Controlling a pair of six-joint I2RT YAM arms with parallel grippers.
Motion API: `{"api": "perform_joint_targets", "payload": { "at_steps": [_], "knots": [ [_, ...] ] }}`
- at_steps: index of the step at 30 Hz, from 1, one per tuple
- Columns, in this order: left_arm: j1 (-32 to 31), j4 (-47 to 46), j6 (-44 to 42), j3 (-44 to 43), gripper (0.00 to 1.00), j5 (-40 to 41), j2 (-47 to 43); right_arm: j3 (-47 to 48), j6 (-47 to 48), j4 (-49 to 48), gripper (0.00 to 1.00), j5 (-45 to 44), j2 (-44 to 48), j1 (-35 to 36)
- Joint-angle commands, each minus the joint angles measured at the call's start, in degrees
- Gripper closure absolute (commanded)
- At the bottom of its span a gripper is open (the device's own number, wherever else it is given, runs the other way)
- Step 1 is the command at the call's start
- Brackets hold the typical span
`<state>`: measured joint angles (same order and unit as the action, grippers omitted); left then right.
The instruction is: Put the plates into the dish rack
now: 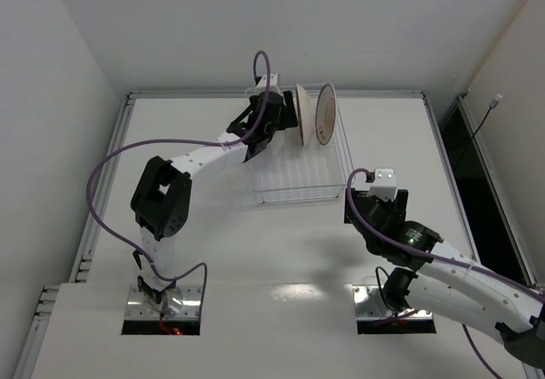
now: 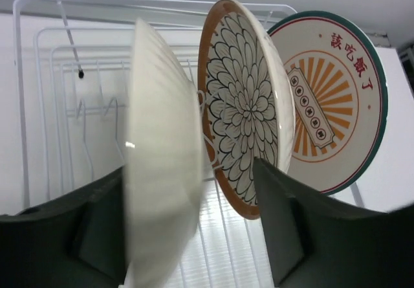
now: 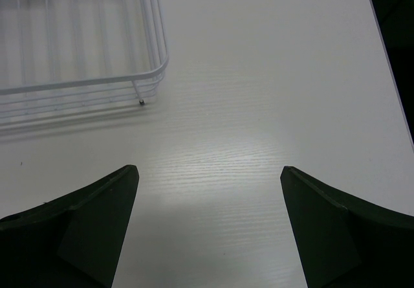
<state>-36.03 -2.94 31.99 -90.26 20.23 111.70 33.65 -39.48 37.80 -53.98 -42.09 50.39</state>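
Observation:
In the left wrist view three plates stand on edge in the dish rack (image 2: 26, 107). The nearest plate (image 2: 162, 171) shows its blurred white back. Behind it stand a petal-patterned plate (image 2: 246, 107) with an orange rim and a radial-patterned plate (image 2: 336, 100) with a green rim. My left gripper (image 2: 187, 165) is open around the nearest plate's upper edge. That plate lies close to the left finger (image 2: 65, 236), with a wide gap to the right finger (image 2: 304, 236). From above, the left gripper (image 1: 283, 126) is at the rack's far end. My right gripper (image 3: 210, 171) is open over bare table.
The rack's (image 1: 298, 193) near half holds no plates. Its near right corner (image 3: 149, 74) lies ahead and left of my right gripper. The table's right edge (image 3: 394, 42) borders a dark gap. Walls enclose the table at the back and left.

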Motion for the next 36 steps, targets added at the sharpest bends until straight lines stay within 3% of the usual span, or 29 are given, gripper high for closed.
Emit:
{"api": "perform_joint_targets", "payload": {
  "at_steps": [1,3,4,22,30,36],
  "knots": [
    [-0.8,-0.4,-1.3,-0.4,0.32,3.2,-2.8,0.4,-1.1,-1.3,0.1,-1.7,0.0,0.3],
    [-0.8,0.1,-1.3,-0.4,0.22,3.2,-2.8,0.4,-1.1,-1.3,0.1,-1.7,0.0,0.3],
    [-0.8,0.1,-1.3,-0.9,0.01,2.6,-3.5,0.4,-1.1,-1.3,0.1,-1.7,0.0,0.3],
    [-0.8,0.7,-5.5,-3.5,0.01,0.5,-11.1,0.4,-1.1,-1.3,0.1,-1.7,0.0,0.3],
    [-1.8,-2.7,-13.3,8.9,0.01,1.0,-30.4,0.9,-1.1,-0.8,0.09,-2.4,0.0,0.3],
    [-1.8,3.5,-18.3,21.9,0.01,7.9,-45.8,3.6,-0.3,1.1,0.09,0.7,-0.5,0.3]
  ]
}}
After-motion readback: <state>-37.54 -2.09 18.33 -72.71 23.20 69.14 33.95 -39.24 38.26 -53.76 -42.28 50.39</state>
